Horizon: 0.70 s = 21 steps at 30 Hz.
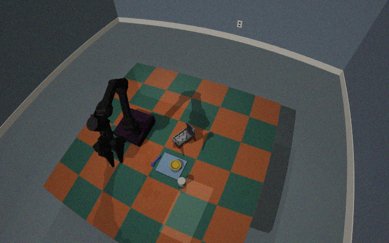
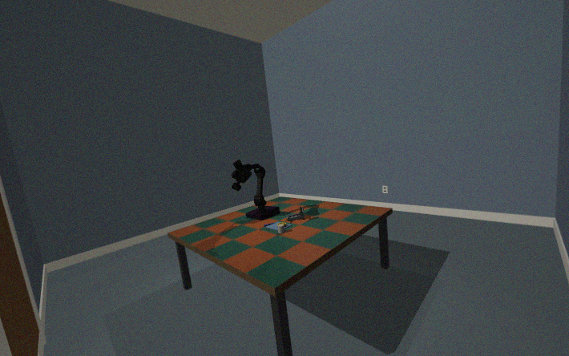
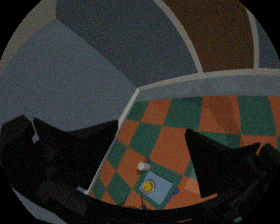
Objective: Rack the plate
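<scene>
Top view, from high over the checkered table [image 1: 229, 156]: we see the black arm [image 1: 111, 99] bent over from its dark base [image 1: 135, 126], with the gripper [image 1: 115, 161] hanging above the squares to the left of the work area, its two fingers [image 1: 111, 160] spread wide and nothing between them. We find the yellow plate [image 1: 175, 165] lying flat on a pale blue mat [image 1: 165, 168] near the table's middle, well apart from the gripper. A small blue pen-like item [image 1: 155, 160] lies just beside the mat's left edge, and a white cup [image 1: 181, 181] stands just off the mat's near corner. The grey dish rack [image 1: 183, 136] sits a square beyond the mat, apart from the plate; whether anything stands in its slots we cannot tell.

From the exterior view we see the arm [image 2: 253, 185] raised high over the far side of the table [image 2: 251, 260], with the cup [image 2: 280, 228] and the rack [image 2: 296, 216] small and close together on the top.

In the wrist view the two dark fingers frame the scene from either side, and between them, far below, we make out the plate [image 3: 148, 185] on the mat [image 3: 165, 192] with the cup [image 3: 143, 165] near it.
</scene>
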Motion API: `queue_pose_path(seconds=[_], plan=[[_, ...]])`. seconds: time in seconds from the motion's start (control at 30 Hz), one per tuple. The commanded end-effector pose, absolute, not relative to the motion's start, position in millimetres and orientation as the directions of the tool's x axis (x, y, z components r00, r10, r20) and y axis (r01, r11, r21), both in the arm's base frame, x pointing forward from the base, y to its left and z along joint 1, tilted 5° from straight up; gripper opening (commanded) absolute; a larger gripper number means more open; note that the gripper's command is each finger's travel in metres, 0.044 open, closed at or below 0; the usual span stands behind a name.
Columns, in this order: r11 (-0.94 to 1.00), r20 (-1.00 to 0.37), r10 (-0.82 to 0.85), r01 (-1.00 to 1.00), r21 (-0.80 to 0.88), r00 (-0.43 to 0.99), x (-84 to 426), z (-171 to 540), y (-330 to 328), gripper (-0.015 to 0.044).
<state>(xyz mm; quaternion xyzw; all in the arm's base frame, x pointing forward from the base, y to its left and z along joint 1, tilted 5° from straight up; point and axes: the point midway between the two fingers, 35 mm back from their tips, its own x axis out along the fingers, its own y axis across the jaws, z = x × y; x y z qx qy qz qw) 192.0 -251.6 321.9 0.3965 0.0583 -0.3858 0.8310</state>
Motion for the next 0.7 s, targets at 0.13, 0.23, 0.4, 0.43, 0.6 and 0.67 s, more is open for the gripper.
queue_pose_path(seconds=[0.13, 0.23, 0.4, 0.43, 0.6, 0.67], plan=[[0.455, -0.512, -0.495, 0.712, 0.536, 0.702, 224.6, 289.7, -245.1, 0.04], [0.489, -0.558, -0.448, 0.714, 0.501, 0.698, 236.5, 274.6, -239.9, 0.04], [0.549, -0.628, -0.376, 0.71, 0.441, 0.681, 254.4, 251.0, -230.2, 0.04], [0.561, -0.642, -0.364, 0.709, 0.427, 0.675, 257.9, 246.5, -228.4, 0.04], [0.625, -0.712, -0.301, 0.695, 0.355, 0.635, 274.5, 223.6, -217.7, 0.04], [0.652, -0.738, -0.277, 0.684, 0.326, 0.616, 280.6, 214.5, -212.7, 0.04]])
